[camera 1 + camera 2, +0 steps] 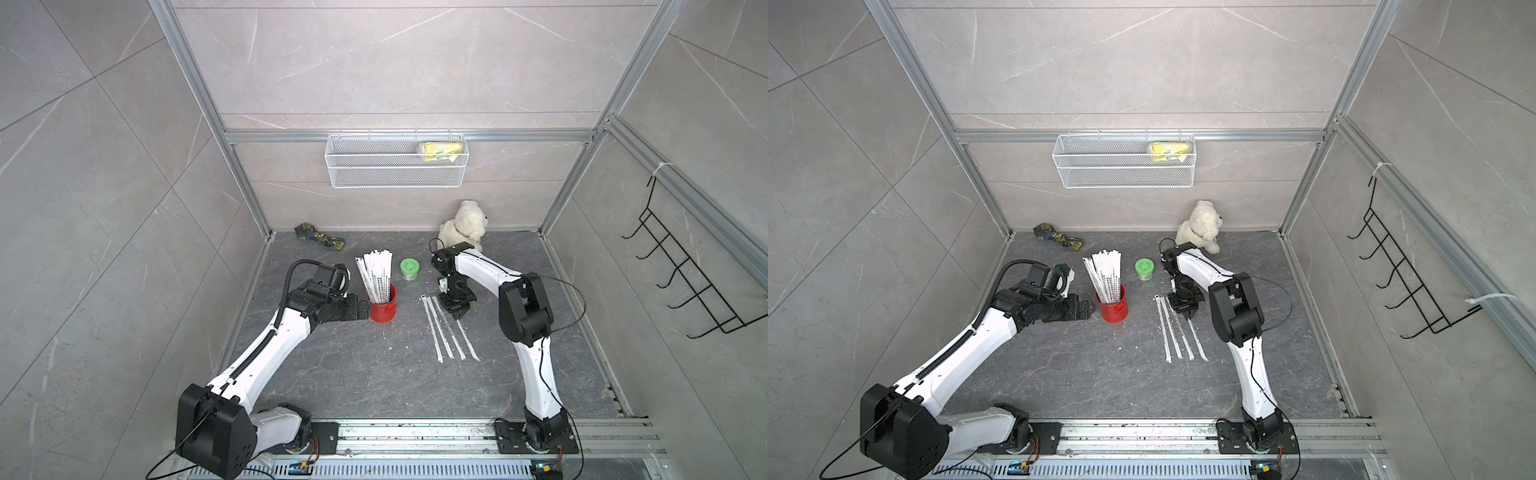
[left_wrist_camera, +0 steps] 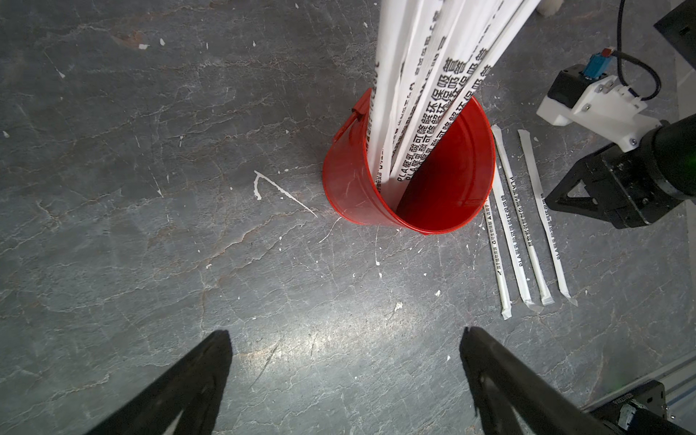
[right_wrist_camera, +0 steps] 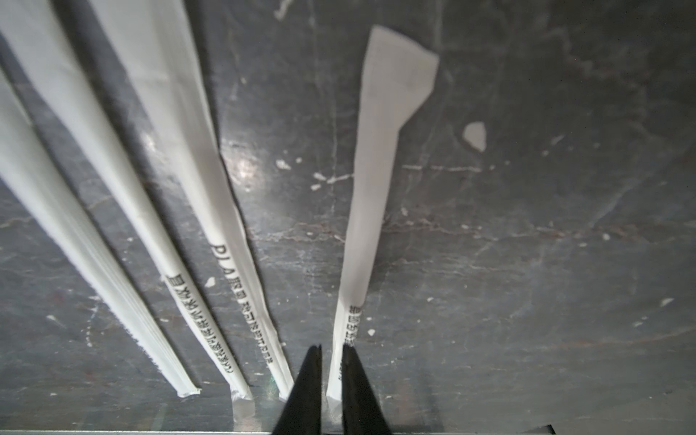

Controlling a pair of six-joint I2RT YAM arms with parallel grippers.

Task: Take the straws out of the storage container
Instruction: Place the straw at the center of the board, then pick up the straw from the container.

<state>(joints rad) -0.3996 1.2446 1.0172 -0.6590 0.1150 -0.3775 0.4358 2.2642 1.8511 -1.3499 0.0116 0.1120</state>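
— Start at your left. What have you got?

— My left arm (image 1: 257,357) reaches in well above the counter (image 1: 353,382). The left jaws are released, spread wide and holding nothing. In the left wrist view, bare counter lies between their fingertips (image 2: 211,357) and the storage container (image 2: 350,188).

— And the can itself?

— In a top view the storage container stands upright near the middle of the counter, just beside those jaws but apart from them. The straws (image 1: 376,274) stand in it as a thick bundle, fanning out above the rim. Behind it and to the right sits a green-lidded jar (image 1: 409,266).

— Anything out yet?

— Four loose straws (image 1: 446,332) lie flat, side by side, right of the can and well apart from it. My right jaws come down on the far end of the rightmost straw (image 3: 361,211). They are held narrow, and that end sits loose between the fingertips (image 3: 305,384).

— And further right?

— A white teddy bear (image 1: 465,224) sits against the back wall behind my right arm (image 1: 536,374). A black hook rack (image 1: 685,282) hangs on the right wall.
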